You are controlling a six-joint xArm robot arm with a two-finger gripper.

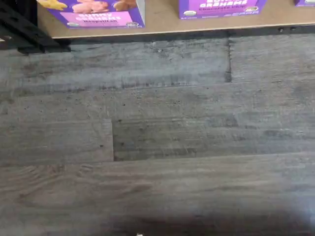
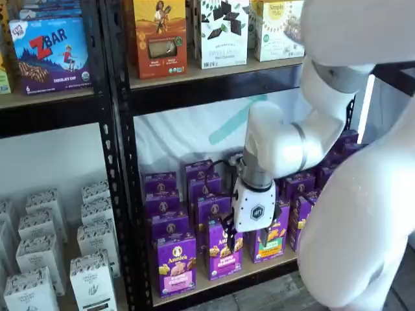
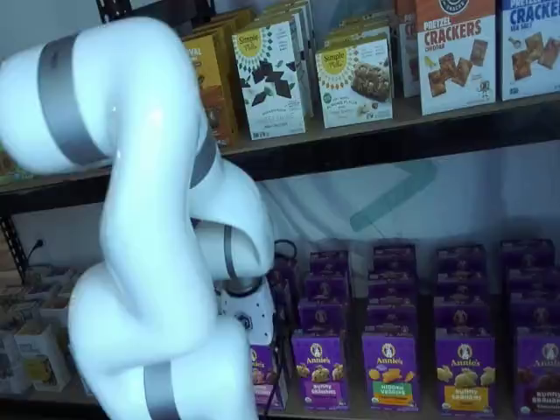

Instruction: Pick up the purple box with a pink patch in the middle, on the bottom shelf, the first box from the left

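The bottom shelf (image 2: 224, 280), a tan board, carries rows of purple cartons, the purple box (image 2: 176, 264) frontmost at its left end.

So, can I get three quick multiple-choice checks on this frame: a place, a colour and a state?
1. Where is the pink-patch box?
A. top shelf
B. front row, left end of the bottom shelf
C. on the floor

2. What colour is the floor?
A. grey
B. red
C. green

3. What state is the pink-patch box in?
A. lying flat
B. lifted in the fingers
C. upright on the shelf

Answers:
1. B, it leads the leftmost purple row in a shelf view.
2. A, the wrist view shows grey planks.
3. C, it stands on the board with nothing gripping it.
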